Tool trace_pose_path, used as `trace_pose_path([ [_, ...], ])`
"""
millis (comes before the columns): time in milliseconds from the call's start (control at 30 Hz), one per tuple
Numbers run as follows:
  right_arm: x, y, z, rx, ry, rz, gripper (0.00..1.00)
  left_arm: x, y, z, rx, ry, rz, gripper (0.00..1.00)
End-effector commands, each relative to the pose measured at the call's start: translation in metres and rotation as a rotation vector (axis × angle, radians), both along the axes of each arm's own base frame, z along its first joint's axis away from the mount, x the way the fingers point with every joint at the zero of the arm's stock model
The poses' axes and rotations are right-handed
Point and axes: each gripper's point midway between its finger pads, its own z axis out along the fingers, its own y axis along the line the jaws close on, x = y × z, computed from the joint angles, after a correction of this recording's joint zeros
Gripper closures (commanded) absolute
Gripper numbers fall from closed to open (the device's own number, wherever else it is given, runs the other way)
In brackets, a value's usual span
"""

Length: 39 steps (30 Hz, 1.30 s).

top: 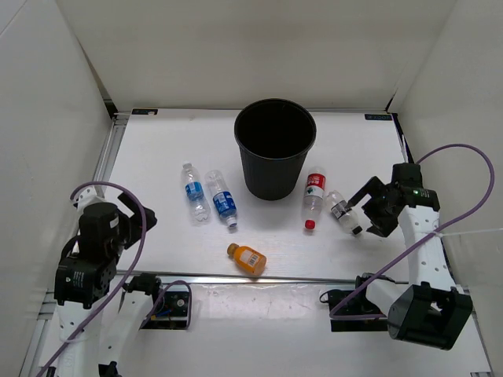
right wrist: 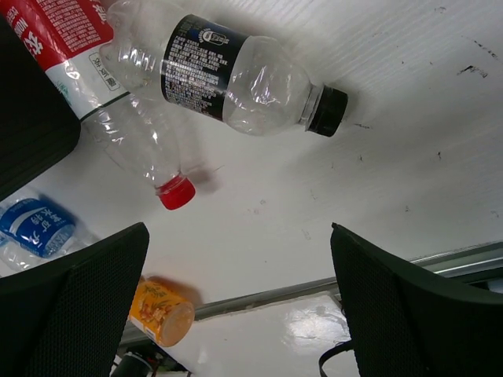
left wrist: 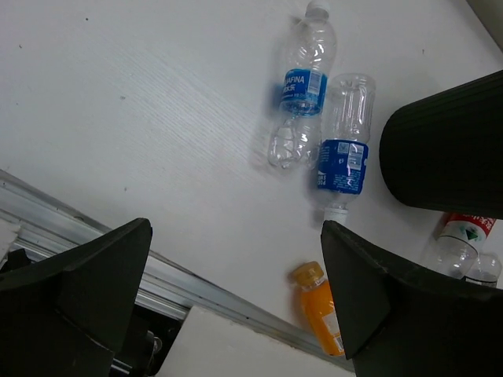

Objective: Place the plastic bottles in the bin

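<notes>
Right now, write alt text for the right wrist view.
A dark-labelled clear bottle lies on the white table beside a red-capped bottle, in front of the open right hand. An orange bottle lies lower left.

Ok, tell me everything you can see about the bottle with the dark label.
The dark-labelled bottle is clear plastic, apparently empty, with a black cap and a dark, white-printed label. It lies on its side on the white table, base against or very near the red-labelled bottle. The open right gripper hovers above, not touching it.
</notes>
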Motion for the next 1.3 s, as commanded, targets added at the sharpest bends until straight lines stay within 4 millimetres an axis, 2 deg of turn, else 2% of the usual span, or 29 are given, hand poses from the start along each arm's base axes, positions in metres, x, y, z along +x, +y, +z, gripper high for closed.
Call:
trace_pose_path([
  [0, 0.014, 0.0, 0.011, -0.011, -0.056, 0.044, 0.0, -0.003, 0.0, -0.008, -0.007, 0.011, 0.01, 0.0],
  [100, 0.021, 0.016, 0.007, 0.01, -0.104, 0.179, 0.0, -0.005, 0.005, -0.017, 0.028, 0.042, 0.014, 0.0],
  [167, 0.018, 0.022, -0.002, -0.004, -0.094, 0.245, 0.0, 0.001, 0.007, -0.02, 0.041, 0.035, 0.015, 0.0],
  [200, 0.017, 0.02, -0.007, -0.043, -0.079, 0.279, 0.0, 0.002, 0.006, -0.029, 0.044, 0.055, 0.014, 0.0],
  [333, 0.013, 0.017, -0.029, -0.119, -0.016, 0.367, 0.0, 0.011, -0.002, -0.046, 0.034, 0.071, -0.029, 0.0],
  [433, 0.016, 0.019, -0.04, -0.15, 0.02, 0.403, 0.0, 0.014, -0.003, -0.054, 0.039, 0.08, -0.046, 0.0],
  [533, 0.021, 0.008, -0.052, -0.251, 0.112, 0.408, 0.0, 0.02, -0.004, -0.054, 0.048, 0.086, -0.053, 0.0],
  [567, 0.03, 0.007, -0.05, -0.287, 0.114, 0.415, 0.0, 0.024, -0.005, -0.05, 0.061, 0.082, -0.075, 0.0],
  [633, 0.036, -0.003, -0.045, -0.359, 0.119, 0.408, 0.0, 0.027, -0.005, -0.051, 0.078, 0.089, -0.088, 0.0],
  [700, 0.045, -0.003, -0.039, -0.394, 0.107, 0.423, 0.0, 0.029, -0.005, -0.051, 0.087, 0.105, -0.094, 0.0],
  [800, 0.054, -0.006, -0.044, -0.417, 0.128, 0.431, 0.0, 0.033, -0.005, -0.054, 0.098, 0.124, -0.102, 0.0],
  [900, 0.072, -0.005, -0.048, -0.424, 0.132, 0.451, 0.0, 0.033, -0.006, -0.054, 0.092, 0.124, -0.109, 0.0],
  [933, 0.082, -0.004, -0.042, -0.426, 0.113, 0.446, 0.0, 0.035, -0.007, -0.053, 0.092, 0.115, -0.109, 0.0],
  [1133, 0.104, 0.003, -0.053, -0.401, 0.134, 0.48, 0.0, 0.036, -0.007, -0.055, 0.092, 0.126, -0.11, 0.0],
  [1267, 0.106, 0.009, -0.073, -0.366, 0.181, 0.51, 0.0, 0.038, -0.007, -0.059, 0.087, 0.152, -0.105, 0.0],
])
